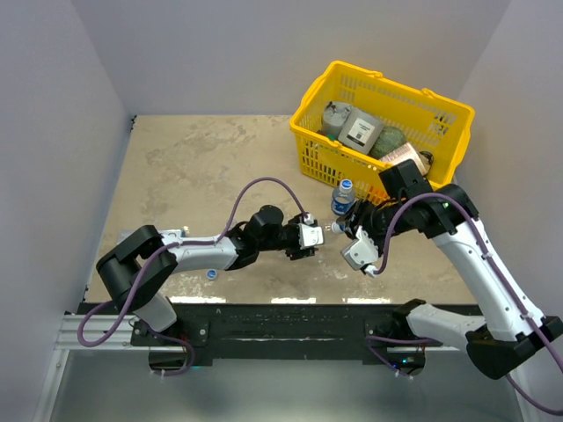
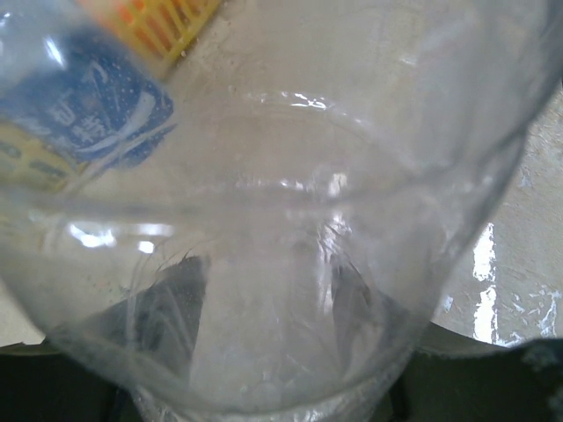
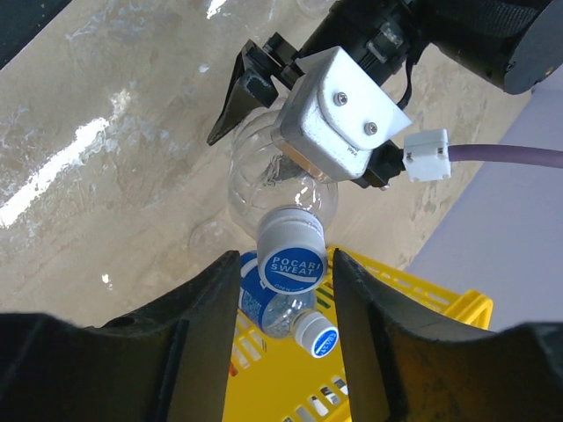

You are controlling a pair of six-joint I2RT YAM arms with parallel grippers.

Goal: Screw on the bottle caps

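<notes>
**A:** How much is done?

**B:** The labelled bottle (image 1: 342, 202) stands just beside the yellow basket (image 1: 327, 88) in the far right corner of the desk (image 1: 193, 167). It has a cap (image 1: 346, 185) on, so I think that one is finished.

**A:** And the others?

**B:** The left claw (image 1: 315, 236) is clamped around a clear bottle (image 3: 264, 176) over the middle of the desk, toward the near edge. A blue cap (image 3: 290, 255) sits on its neck. I can't tell how tight it is.

**A:** Where's the right claw (image 3: 287, 272)?

**B:** Its fingers are spread, one on each side of that blue cap, with little gaps. It grips nothing.

**A:** What's left?

**B:** A loose cap (image 1: 211, 273) lies by the near edge, toward the left corner. I can't find the third bottle.
</notes>
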